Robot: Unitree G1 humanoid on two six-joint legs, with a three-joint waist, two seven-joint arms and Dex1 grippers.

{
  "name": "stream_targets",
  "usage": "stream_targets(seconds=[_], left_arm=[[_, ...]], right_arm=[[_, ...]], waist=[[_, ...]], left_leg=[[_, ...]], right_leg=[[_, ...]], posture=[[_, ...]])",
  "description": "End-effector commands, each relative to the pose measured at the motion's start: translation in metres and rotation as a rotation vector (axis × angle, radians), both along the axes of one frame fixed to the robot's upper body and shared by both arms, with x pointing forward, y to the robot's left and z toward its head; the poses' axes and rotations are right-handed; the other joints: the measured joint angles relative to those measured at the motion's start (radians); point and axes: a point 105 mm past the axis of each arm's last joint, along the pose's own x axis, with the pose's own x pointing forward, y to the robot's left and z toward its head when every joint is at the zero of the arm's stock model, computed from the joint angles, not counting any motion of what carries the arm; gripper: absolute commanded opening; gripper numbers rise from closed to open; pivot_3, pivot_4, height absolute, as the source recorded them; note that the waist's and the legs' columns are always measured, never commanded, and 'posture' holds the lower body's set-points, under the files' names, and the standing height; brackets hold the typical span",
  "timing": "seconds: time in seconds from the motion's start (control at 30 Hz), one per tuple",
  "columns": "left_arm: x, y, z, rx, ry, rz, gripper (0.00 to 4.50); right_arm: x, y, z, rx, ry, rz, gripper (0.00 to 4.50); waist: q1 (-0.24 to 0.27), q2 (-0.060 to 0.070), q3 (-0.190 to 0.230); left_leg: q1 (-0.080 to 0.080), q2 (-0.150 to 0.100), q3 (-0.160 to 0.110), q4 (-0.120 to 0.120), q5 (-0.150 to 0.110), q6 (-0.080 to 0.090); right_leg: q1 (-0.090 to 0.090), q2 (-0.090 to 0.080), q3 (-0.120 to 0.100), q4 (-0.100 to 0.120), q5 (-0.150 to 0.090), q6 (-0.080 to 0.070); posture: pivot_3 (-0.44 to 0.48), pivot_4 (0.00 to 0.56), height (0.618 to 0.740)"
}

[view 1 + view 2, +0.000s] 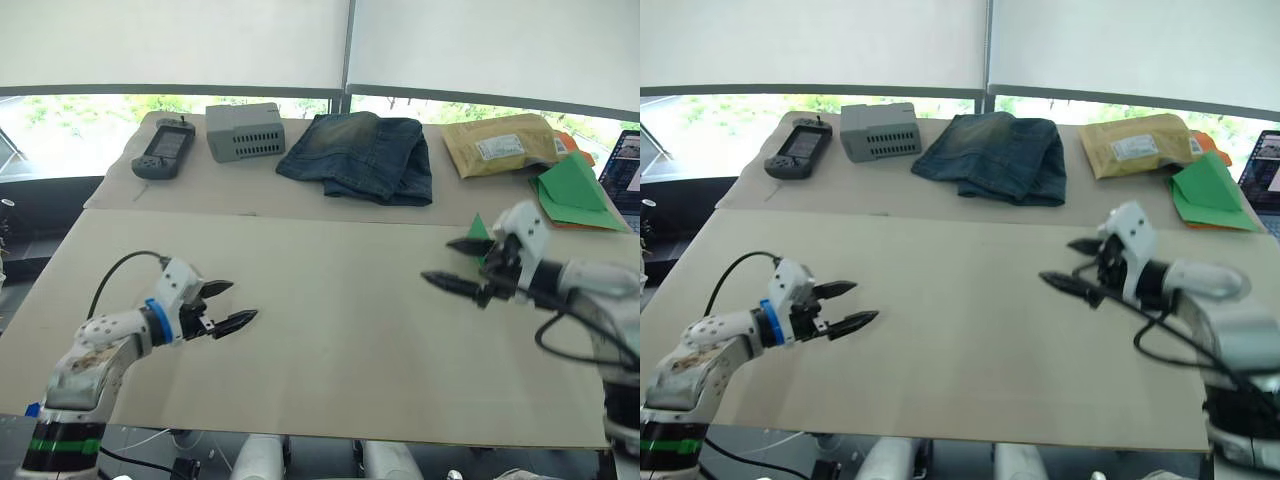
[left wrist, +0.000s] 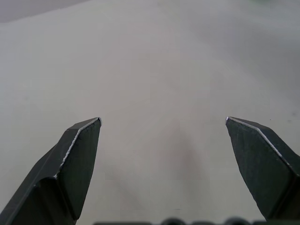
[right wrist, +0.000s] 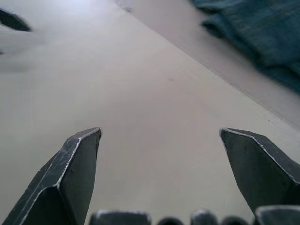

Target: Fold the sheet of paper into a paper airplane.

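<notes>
both grippers spread wide, empty: left gripper (image 1: 226, 305), right gripper (image 1: 458, 264). small green paper airplane (image 1: 479, 229) sits on table (image 1: 340, 330) just behind right gripper. i'd approach low, pinch gently.

The right gripper (image 3: 159, 133) has two black, wedge-shaped fingers (image 3: 70, 173) set wide apart, with nothing between them. They are raised over the pale beige bench (image 3: 140, 93), whose bare surface lies beyond and between the tips. Past the fingers a seam crosses the bench on a diagonal. On the far side of that seam lies a rumpled piece of blue denim cloth (image 3: 258, 33), out of focus. A small dark tapered shape (image 3: 14, 21) sits at one far corner, too blurred to identify
</notes>
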Motion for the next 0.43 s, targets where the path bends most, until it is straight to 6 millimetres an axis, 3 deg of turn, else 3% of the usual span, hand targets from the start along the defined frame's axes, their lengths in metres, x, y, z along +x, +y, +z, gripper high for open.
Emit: stream_targets(seconds=[0.03,0.23,0.43], left_arm=[[-0.008,0.013,0.012,0.035,-0.081,0.029,4.5],[-0.025,0.028,-0.009,0.068,-0.094,0.122,4.5],[-0.028,0.028,-0.011,0.031,-0.083,0.128,4.5]], right_arm=[[-0.028,0.02,-0.004,-0.017,-0.149,0.157,4.45],[-0.024,0.0,-0.035,-0.005,-0.178,0.029,4.45],[-0.018,-0.007,-0.042,-0.023,-0.184,0.004,4.45]], waist=[[0.004,0.0,0.0],[0.004,-0.001,0.0],[0.009,-0.001,0.0]], left_leg=[[0.0,0.0,0.001,0.0,0.0,0.0],[0.005,0.002,0.002,0.0,0.0,0.0],[0.005,0.002,0.006,0.0,0.0,0.0]], right_leg=[[0.0,0.0,0.0,0.0,-0.002,0.004],[0.002,0.0,0.001,0.001,-0.002,0.003],[0.002,0.0,0.0,0.002,-0.003,0.002]], posture=[[0.0,0.15,0.74],[0.0,0.15,0.74],[0.0,0.15,0.74]])
